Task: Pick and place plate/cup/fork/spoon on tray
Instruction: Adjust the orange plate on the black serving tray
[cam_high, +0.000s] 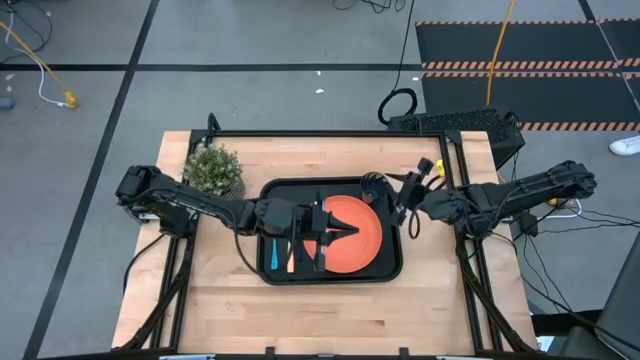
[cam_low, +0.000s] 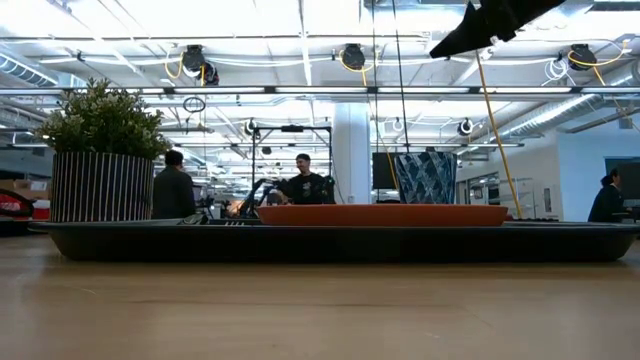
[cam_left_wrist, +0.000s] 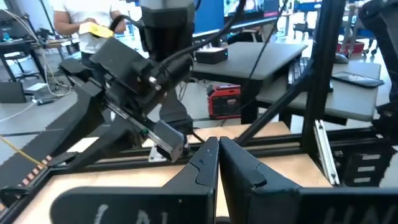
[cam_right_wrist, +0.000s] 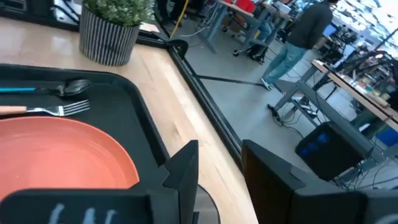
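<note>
The black tray (cam_high: 385, 268) lies mid-table. On it lie the orange plate (cam_high: 362, 240), the blue-handled spoon (cam_high: 272, 256) and the tan-handled fork (cam_high: 291, 260), both left of the plate. The dark cup (cam_high: 373, 184) stands on the tray's far right corner and also shows in the low view (cam_low: 427, 178). My left gripper (cam_high: 340, 232) is shut and empty above the plate; its closed fingers (cam_left_wrist: 211, 163) show in the left wrist view. My right gripper (cam_high: 402, 208) is open and empty just right of the cup, over the tray's right rim, with its fingers (cam_right_wrist: 183, 168) apart.
A potted green plant (cam_high: 214, 170) stands at the far left of the table, beside the tray's far left corner. Bare wood lies near the front edge (cam_high: 330, 320). The table's black frame rail (cam_right_wrist: 205, 93) runs along the far edge. People stand in the room beyond.
</note>
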